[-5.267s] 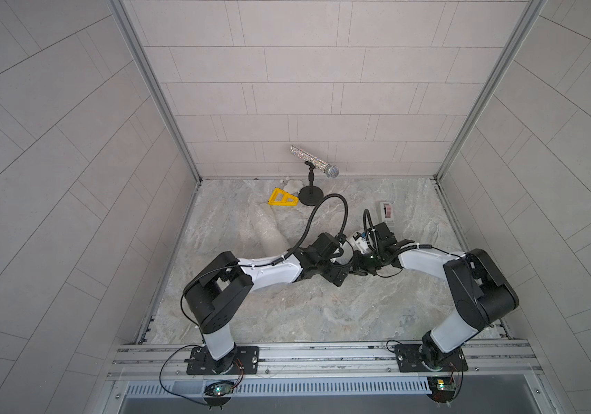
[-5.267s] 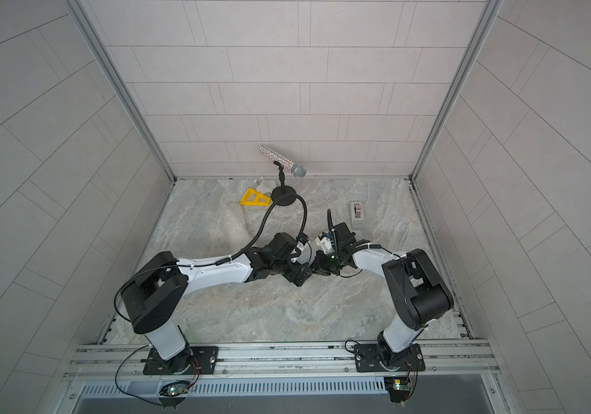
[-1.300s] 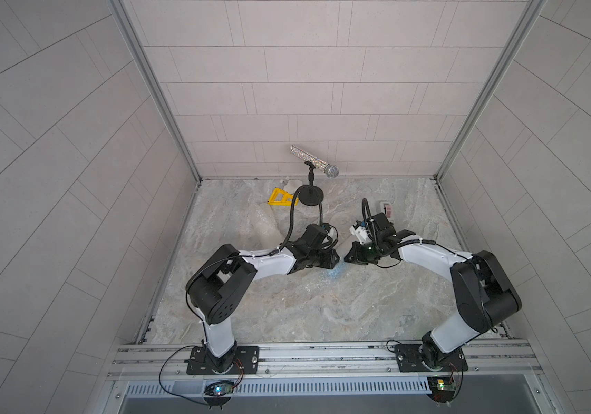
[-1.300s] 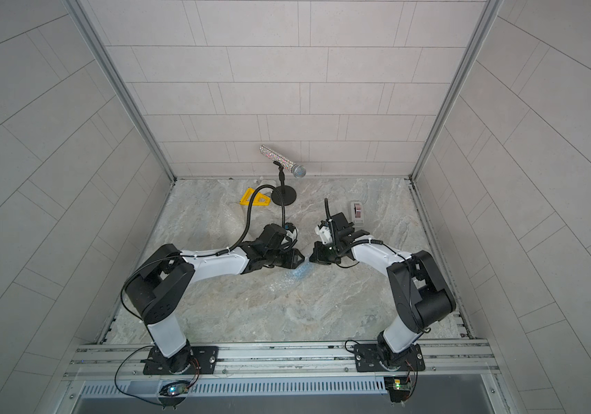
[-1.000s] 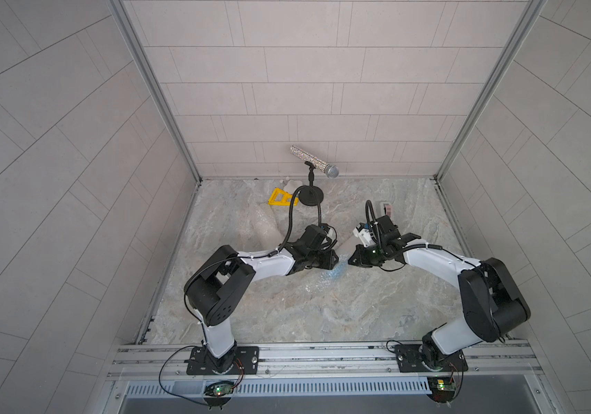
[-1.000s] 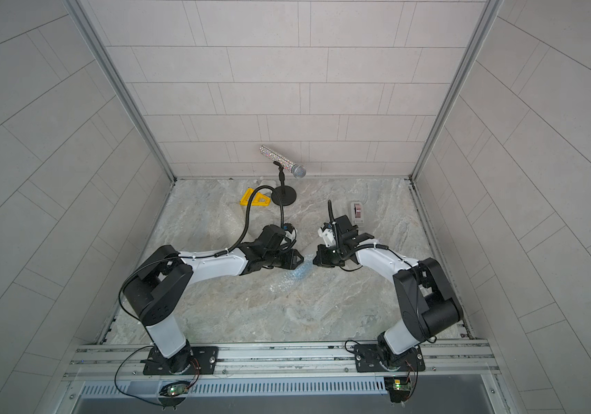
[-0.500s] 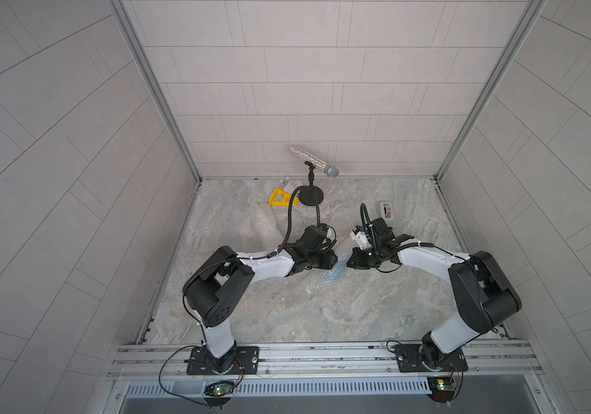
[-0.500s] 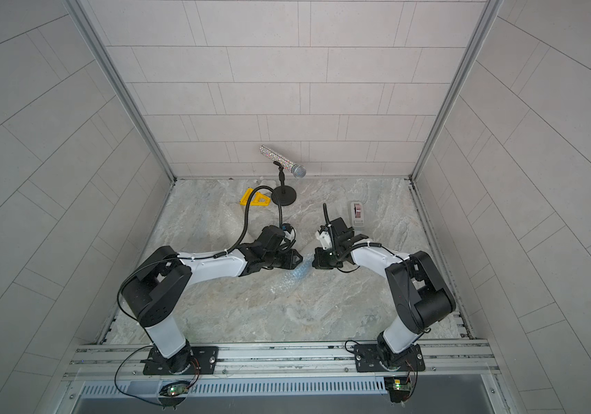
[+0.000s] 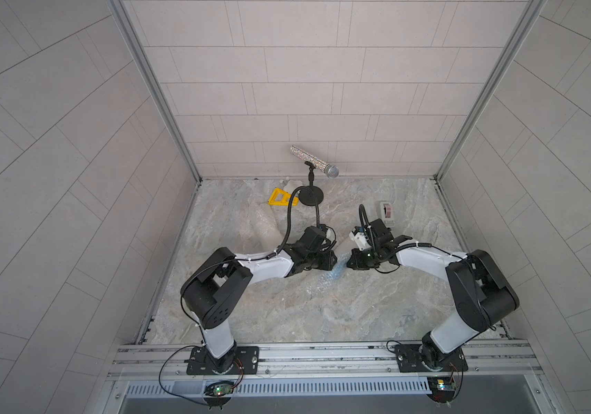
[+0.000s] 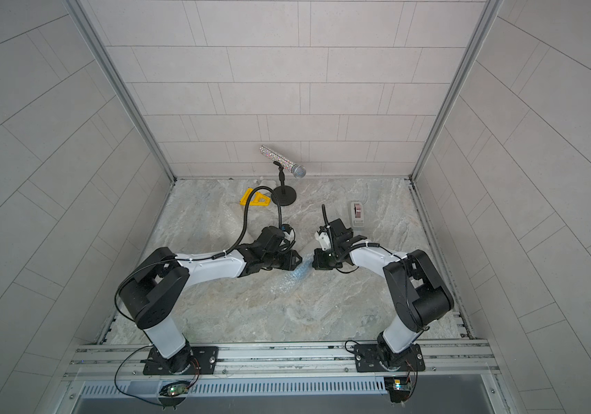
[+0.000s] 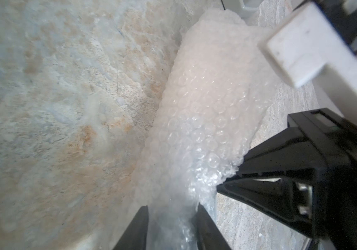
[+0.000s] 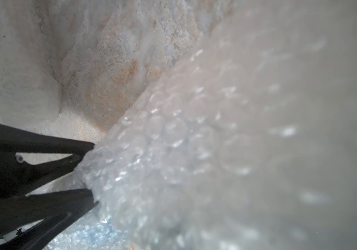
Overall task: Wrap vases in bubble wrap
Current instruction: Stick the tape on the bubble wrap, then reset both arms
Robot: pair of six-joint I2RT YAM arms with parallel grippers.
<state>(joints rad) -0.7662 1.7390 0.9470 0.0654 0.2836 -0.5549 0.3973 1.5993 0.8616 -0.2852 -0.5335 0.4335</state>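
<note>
Both claws sit farther from the near edge and a bit more apart than in the earliest frame, with barely any shift since the last earlier one. Clear crinkly bubble wrap (image 11: 205, 108) lies rolled into a bundle mid-tabletop between the two arms. It looks faintly blue in both top views; the vase inside is hidden. Fingers of the left claw (image 11: 171, 206) stand apart, straddling one end of the roll; can't tell if they press it. Black right claw (image 11: 225, 184) is pressed together, pinching the wrap's edge. Second whitish bubble-wrap lump (image 9: 265, 229) sits far-left of the left claw, contents unclear. Far side: glittery microphone on black round stand (image 9: 313, 160), yellow triangular frame (image 9: 278, 202) just left of it, grey tape dispenser (image 9: 387, 212) to the right. Grey marbled tabletop (image 9: 287, 308) underneath.
</note>
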